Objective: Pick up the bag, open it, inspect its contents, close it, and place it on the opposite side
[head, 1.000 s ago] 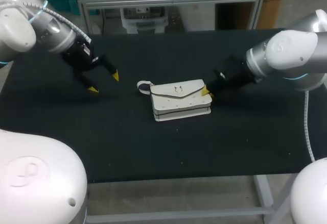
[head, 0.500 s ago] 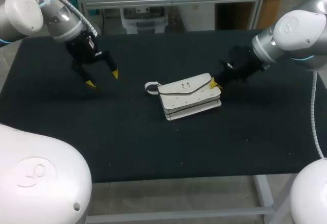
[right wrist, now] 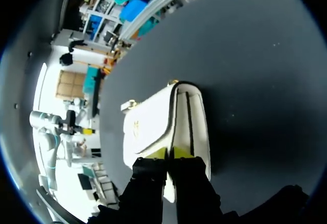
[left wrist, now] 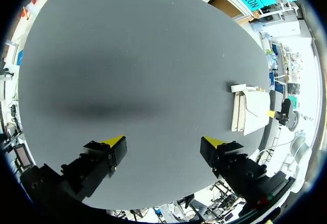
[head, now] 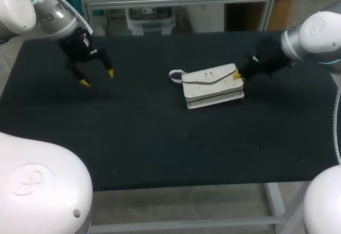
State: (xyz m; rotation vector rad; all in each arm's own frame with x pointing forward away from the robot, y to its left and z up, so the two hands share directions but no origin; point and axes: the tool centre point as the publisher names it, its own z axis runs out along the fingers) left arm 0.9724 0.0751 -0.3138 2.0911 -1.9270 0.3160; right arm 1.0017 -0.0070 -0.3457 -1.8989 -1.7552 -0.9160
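Between my right gripper's (right wrist: 170, 154) pinched fingers is the white bag's (right wrist: 153, 124) near end. A firm, level carry should stop it slipping. My left gripper (left wrist: 163, 143) hangs wide open, well apart.

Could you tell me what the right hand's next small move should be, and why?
Probably keep hold of the bag and carry it further right. The right hand is shut on the bag's end, its flap looks closed, and it sits right of the table's middle; the left hand is open, far off.
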